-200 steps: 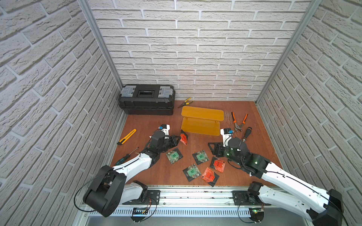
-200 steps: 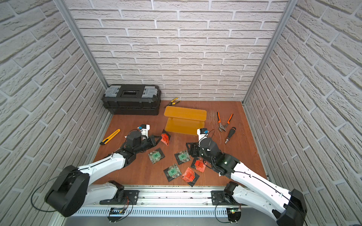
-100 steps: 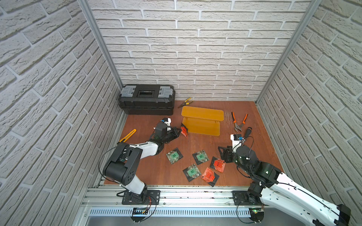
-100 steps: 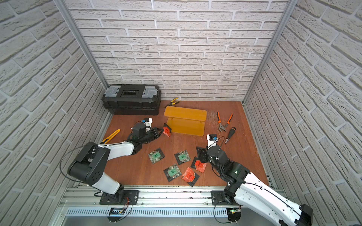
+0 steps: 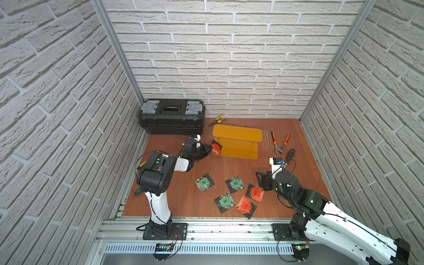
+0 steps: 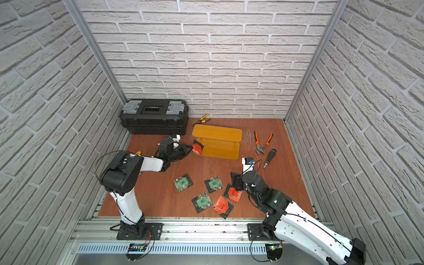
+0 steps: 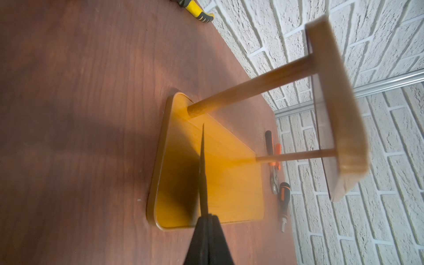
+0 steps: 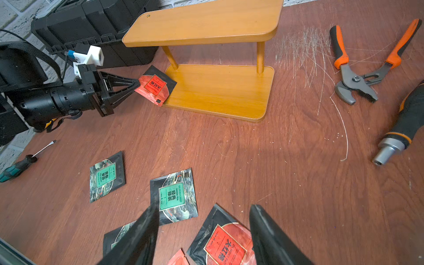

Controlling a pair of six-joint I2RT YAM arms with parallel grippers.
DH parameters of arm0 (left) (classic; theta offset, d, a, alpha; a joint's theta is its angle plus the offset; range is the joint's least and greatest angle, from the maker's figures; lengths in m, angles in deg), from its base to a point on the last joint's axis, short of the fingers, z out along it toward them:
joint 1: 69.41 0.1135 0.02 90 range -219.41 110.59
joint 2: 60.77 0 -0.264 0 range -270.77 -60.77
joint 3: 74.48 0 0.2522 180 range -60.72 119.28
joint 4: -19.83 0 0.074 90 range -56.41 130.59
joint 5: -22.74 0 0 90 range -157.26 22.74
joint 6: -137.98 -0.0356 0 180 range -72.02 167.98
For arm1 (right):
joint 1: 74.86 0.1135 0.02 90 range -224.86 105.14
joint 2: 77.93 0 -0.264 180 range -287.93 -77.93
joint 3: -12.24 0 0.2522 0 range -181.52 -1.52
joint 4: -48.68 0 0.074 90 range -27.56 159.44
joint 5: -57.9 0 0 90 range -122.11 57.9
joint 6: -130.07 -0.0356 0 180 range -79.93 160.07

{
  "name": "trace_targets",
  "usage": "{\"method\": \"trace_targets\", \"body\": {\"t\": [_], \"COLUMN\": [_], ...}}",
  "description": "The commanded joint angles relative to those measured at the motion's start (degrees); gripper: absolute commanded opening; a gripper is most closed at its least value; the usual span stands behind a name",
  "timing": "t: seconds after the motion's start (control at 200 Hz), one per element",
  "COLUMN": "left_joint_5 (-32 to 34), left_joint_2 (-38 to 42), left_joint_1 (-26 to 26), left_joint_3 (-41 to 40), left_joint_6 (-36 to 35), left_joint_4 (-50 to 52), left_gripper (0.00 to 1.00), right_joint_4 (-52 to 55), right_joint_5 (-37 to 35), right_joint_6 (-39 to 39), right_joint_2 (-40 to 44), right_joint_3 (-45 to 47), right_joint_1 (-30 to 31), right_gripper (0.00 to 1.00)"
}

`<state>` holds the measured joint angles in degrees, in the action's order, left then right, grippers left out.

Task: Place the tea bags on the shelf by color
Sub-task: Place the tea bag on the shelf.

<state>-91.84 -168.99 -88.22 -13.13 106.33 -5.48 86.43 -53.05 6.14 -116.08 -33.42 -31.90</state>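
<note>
Glossy tea bags (image 8: 172, 197); smooth shelf (image 8: 202, 25), perhaps wood-grained; scratched wooden table (image 8: 229, 156).

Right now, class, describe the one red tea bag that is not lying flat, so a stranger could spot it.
Find the yellow-orange shelf beside the black toolbox. At its end nearest the toolbox, the left gripper is shut on a red tea bag. Only this one is held up; the five other tea bags lie flat on the table.
</note>
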Motion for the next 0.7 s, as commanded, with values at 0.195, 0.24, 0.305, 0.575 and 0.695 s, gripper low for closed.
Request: {"method": "trace_targets", "body": {"t": [0.195, 0.24, 0.305, 0.575, 0.695], "left_joint_5": [-0.01, 0.12, 0.23, 0.97, 0.82], "left_joint_2": [-4.9, -5.38, -5.91, -7.92, -8.89], "left_joint_1": [0.18, 0.2, 0.25, -0.17, -0.46], "left_joint_3": [2.75, 3.06, 3.45, 4.56, 5.57], "left_joint_6": [1.54, 1.71, 1.88, 3.03, 3.27], "left_joint_4": [-3.05, -3.13, -3.2, -4.16, -4.17], "left_gripper": [0.0, 0.0, 0.0, 0.0, 0.0], "right_joint_4": [0.01, 0.09, 0.21, 0.22, 0.18], "right_joint_5": [-1.19, -1.07, -1.27, -1.28, -1.29], "right_joint_6": [0.29, 0.34, 0.18, 0.1, 0.1], "right_joint_2": [-0.46, -0.37, -0.4, -0.44, -0.56], "right_joint_3": [-0.2, -0.25, -0.27, -0.11, -0.13], "right_joint_1": [-0.3, -0.33, -0.37, -0.38, -0.38], "right_gripper": [0.67, 0.67, 0.67, 0.67, 0.67]}}
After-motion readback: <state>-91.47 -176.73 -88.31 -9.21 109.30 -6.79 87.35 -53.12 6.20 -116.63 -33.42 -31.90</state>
